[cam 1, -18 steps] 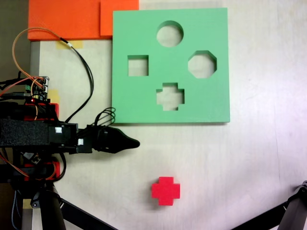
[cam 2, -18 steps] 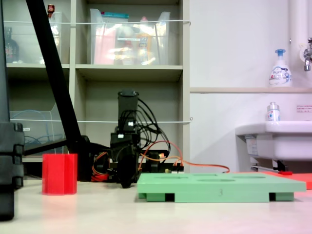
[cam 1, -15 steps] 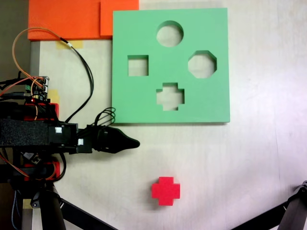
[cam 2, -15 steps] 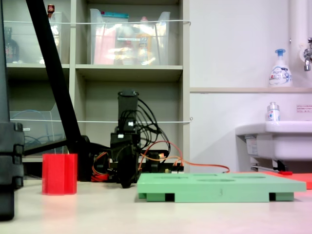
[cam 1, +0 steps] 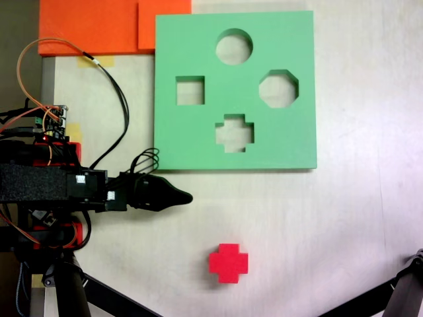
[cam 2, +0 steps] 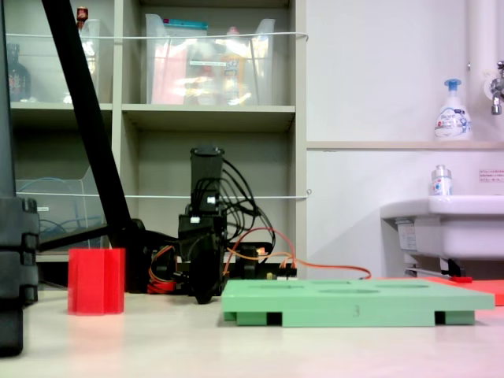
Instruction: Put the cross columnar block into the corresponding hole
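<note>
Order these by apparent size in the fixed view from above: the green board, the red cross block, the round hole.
1. green board
2. red cross block and round hole: these look about alike, so I do not rank them.

The pale table [cam 1: 344, 218] carries a green foam board [cam 1: 198, 139], a red cross block [cam 1: 229, 263] nearer, and orange sheets [cam 1: 92, 26] far left.

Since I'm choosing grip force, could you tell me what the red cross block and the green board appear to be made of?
The red cross block looks like rigid plastic or painted wood: saturated colour, crisp straight sides, slight sheen in the low fixed view. The green board looks like matte foam: thick, dull, with cleanly cut holes such as the cross hole. Neither is certain from looks alone.
</note>
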You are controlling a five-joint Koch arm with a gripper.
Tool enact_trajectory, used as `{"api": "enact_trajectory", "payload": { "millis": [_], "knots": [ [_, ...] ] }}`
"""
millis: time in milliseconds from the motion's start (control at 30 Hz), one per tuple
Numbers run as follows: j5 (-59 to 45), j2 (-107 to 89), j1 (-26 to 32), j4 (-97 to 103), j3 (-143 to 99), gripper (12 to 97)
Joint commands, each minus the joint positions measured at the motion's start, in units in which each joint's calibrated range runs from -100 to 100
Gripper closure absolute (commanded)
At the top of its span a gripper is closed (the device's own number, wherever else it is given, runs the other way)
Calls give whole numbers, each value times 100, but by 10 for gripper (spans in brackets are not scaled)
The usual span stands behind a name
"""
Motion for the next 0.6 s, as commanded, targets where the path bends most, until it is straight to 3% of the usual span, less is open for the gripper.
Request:
{"api": "enact_trajectory", "payload": {
  "millis": [0,567],
  "knots": [
    [-34,-41,29,-355,-176,599],
    [20,-41,10,-336,-176,600]
  ]
}}
